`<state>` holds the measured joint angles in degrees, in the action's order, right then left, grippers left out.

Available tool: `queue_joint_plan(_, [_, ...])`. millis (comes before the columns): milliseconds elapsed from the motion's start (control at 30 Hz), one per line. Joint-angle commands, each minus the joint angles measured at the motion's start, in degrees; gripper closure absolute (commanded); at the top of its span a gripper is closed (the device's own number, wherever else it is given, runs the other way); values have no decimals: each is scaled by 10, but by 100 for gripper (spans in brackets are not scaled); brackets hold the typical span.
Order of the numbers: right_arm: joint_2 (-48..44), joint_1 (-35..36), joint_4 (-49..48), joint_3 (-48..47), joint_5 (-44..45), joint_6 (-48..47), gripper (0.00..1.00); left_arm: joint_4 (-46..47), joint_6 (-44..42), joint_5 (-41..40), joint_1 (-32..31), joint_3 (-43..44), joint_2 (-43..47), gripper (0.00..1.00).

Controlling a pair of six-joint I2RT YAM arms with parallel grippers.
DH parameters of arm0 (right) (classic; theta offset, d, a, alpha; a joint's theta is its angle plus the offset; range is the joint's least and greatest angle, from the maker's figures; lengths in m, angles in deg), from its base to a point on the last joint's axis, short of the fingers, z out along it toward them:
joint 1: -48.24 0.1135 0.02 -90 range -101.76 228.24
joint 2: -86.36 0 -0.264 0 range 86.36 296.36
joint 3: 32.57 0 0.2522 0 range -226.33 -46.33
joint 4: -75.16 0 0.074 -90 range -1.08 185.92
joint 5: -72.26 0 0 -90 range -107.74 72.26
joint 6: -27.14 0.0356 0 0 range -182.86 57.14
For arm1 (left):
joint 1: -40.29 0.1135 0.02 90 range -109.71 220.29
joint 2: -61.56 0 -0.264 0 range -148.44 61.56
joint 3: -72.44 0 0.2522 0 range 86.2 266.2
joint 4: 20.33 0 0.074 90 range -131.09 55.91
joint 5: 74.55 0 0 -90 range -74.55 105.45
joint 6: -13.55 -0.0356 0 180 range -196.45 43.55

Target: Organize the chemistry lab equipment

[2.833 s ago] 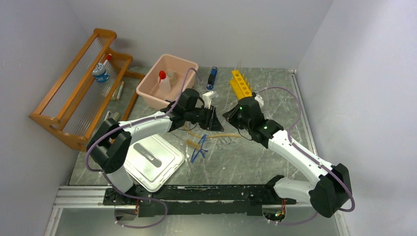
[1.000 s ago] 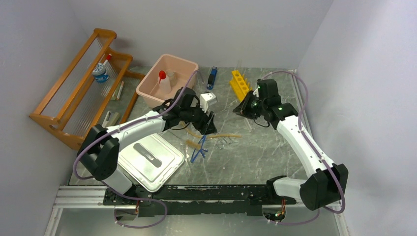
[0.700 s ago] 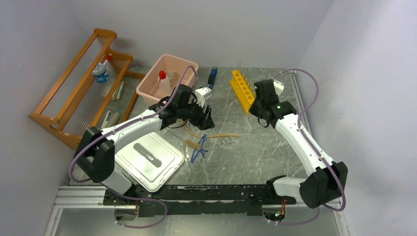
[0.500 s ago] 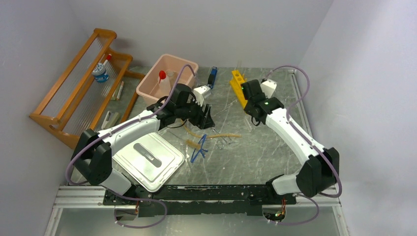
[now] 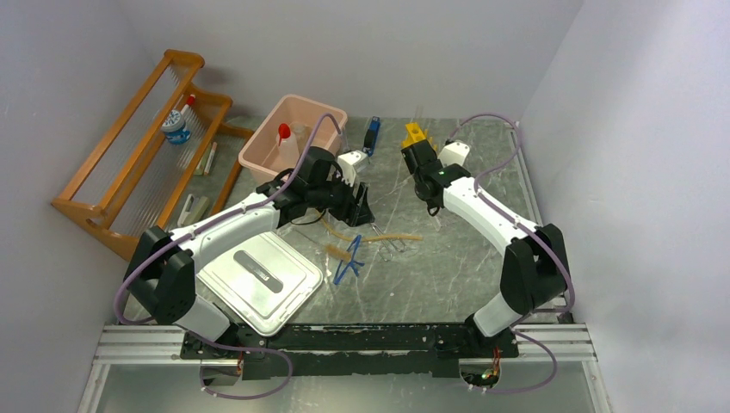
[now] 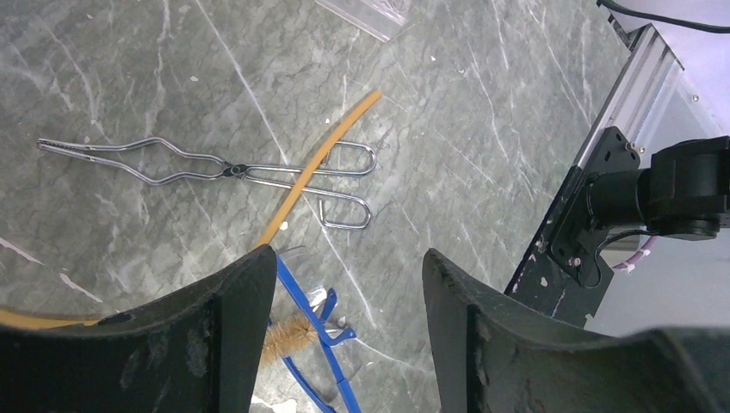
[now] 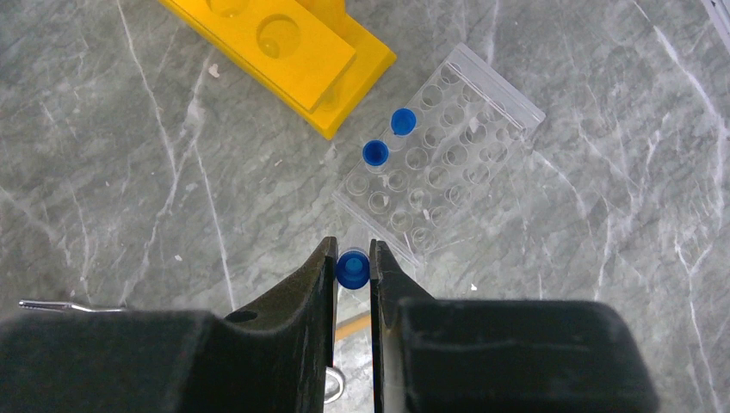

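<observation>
The right tool (image 7: 352, 249) is clamped on the blue cap of a blue-capped tube (image 7: 353, 268), with both fingers pressed against the cap sides. The held tube sits just beside the near corner of a clear well tray (image 7: 456, 163) that lies flat on the grey marbled worktop (image 7: 603, 284). Two further blue-capped tubes (image 7: 402, 120) stand in adjacent wells along the tray's edge. The yellow holed rack (image 7: 284, 52) lies just beside the tray. Whether the held tube touches the worktop cannot be told. The left tool (image 6: 349, 271) has its jaws spread wide with nothing between them, and it hangs above the centre of the worktop. Below it lie the thin metal tongs (image 6: 224, 169), with the tan rubber hose (image 6: 318, 163) crossing over their handles. The blue plastic tongs (image 6: 314, 344) lie near the left finger, touching a small bristle brush (image 6: 282, 331). In the top view, the white red-capped squeeze bottle (image 5: 287, 146) stands upright inside the pink tub (image 5: 320, 109) at the far left of the worktop. The grey-white lid (image 5: 262, 280) lies flat near the left arm base. A small jar (image 5: 176, 129) stands on the wooden rack (image 5: 129, 172), well apart from both tools.
</observation>
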<state>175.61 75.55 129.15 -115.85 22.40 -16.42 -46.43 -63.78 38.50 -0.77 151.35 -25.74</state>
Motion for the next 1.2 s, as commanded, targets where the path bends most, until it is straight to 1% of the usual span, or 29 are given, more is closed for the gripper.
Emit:
queue_joint_plan(0, [13,-6,-31,6,28,15,95,-5,-4,-11,1,13,7,34])
queue_joint_plan(100, [21,-11,-35,6,33,14,95,-14,-5,-25,1,17,8,34])
queue_joint_plan(200, [33,-17,-35,6,34,15,95,-18,0,-76,2,19,18,34])
queue_joint_plan(300, [37,-23,-44,11,32,14,94,-22,-2,-101,2,24,23,34])
queue_joint_plan(633, [45,-35,-78,32,16,5,94,-4,7,-91,2,16,22,35])
queue_joint_plan(867, [54,-41,-87,35,-3,4,93,-12,7,-90,2,25,15,35])
queue_joint_plan(1067, [51,-45,-89,39,-21,10,92,-11,10,-91,2,22,14,35])
queue_joint_plan(1167, [54,-46,-82,39,-21,13,88,-10,11,-90,2,22,14,35])
